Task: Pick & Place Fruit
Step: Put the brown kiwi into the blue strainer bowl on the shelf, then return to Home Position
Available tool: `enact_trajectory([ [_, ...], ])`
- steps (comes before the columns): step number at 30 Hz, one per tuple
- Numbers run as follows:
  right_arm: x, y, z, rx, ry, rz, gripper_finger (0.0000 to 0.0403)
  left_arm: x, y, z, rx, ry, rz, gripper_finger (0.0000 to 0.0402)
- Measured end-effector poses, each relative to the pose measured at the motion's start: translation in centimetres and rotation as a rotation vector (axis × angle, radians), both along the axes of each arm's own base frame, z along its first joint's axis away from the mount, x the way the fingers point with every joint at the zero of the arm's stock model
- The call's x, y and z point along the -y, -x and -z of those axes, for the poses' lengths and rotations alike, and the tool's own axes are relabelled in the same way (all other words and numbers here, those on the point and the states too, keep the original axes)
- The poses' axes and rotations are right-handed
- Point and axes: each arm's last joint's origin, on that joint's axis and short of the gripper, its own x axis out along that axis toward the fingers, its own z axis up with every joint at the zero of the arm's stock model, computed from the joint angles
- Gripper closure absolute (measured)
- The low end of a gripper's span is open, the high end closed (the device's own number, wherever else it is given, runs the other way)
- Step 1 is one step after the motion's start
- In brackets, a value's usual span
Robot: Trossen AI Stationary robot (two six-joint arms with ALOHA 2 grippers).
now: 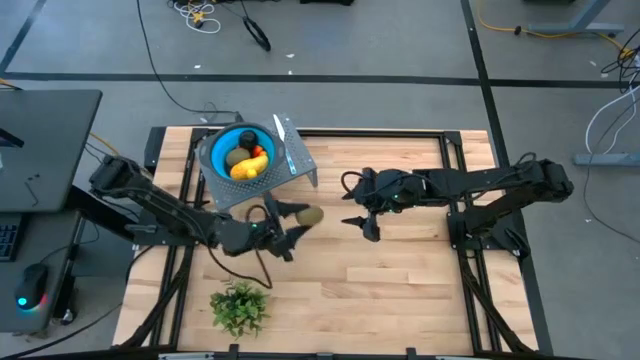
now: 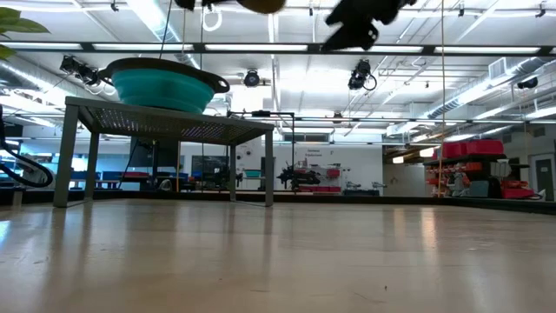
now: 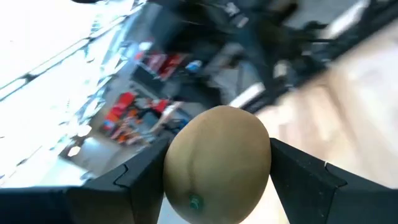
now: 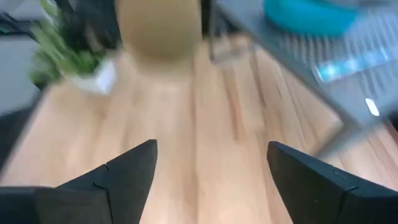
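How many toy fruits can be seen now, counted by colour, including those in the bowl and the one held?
Olive-brown, in the left gripper: 1 olive-brown fruit
Olive-brown, in the blue bowl: 1
Yellow-orange, in the bowl: 1
Dark, in the bowl: 1
Small orange, in the bowl: 1
Total: 5

- one olive-brown fruit up in the air
- four-ish fruits in the one blue bowl, hard to count exactly
- one leafy plant sprig
- two robot arms
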Motion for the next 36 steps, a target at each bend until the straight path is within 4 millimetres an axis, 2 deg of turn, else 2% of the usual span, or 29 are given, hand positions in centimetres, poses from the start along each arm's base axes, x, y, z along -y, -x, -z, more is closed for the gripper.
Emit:
enact_trajectory([
  [4,0.1,0.5,0.6,-0.075,0.004,0.054,0.0091,-1.3,1.7,-2.6,0.068,0.010,-0.099,0.0142],
  [9,0.0,0.5,1.8,-0.096,-0.011,0.062,0.0091,-4.6,4.6,-5.6,0.176,0.111,-0.263,0.0143],
  [15,0.0,0.7,4.0,-0.105,-0.014,0.064,0.0091,-9.6,8.5,-6.9,0.254,0.265,-0.454,0.0140],
  [20,0.0,0.8,4.8,-0.121,-0.013,0.065,0.0091,-11.9,11.7,-6.1,0.278,0.432,-0.555,0.0135],
  [23,0.0,0.8,4.7,-0.110,-0.014,0.064,0.0091,-12.6,12.8,-5.2,0.247,0.531,-0.576,0.0135],
  [29,0.0,0.5,4.5,-0.073,-0.018,0.064,0.0091,-13.2,13.1,-3.9,0.192,0.613,-0.627,0.0126],
  [36,0.0,0.5,4.5,-0.073,-0.019,0.064,0.0091,-13.4,12.7,-3.5,0.170,0.606,-0.647,0.0067],
])
